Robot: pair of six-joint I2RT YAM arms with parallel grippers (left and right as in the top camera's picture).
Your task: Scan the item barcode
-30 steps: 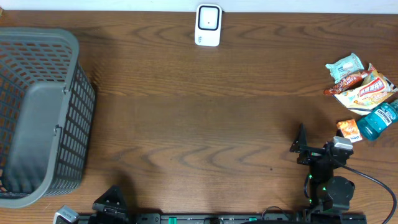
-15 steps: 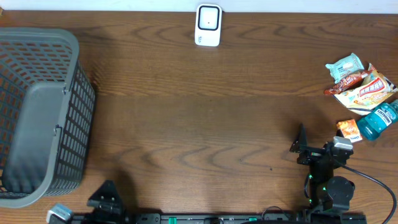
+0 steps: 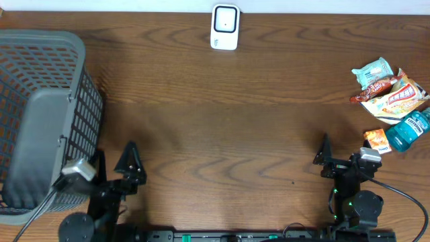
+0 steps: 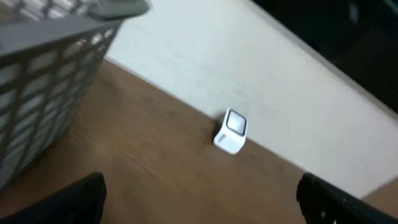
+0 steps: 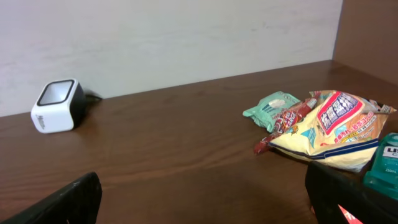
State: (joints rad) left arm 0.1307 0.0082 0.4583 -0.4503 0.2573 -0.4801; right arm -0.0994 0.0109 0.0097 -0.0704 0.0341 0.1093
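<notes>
L gripper [image 3: 115, 167] & R gripper [image 3: 344, 161] both spread wide, jaws empty, touching nothing, hovering well apart over the wood table [image 3: 222, 121].

Your brown wooden surface [image 3: 222, 128] carries a grey basket [image 3: 89, 128] at its left end and a white scanner [image 3: 224, 27] at the far edge. At the right lie a teal packet [image 3: 371, 71], snack bar [image 3: 373, 89], crisp bag [image 3: 398, 101], blue bottle [image 3: 408, 131] and orange box [image 3: 377, 140].
</notes>
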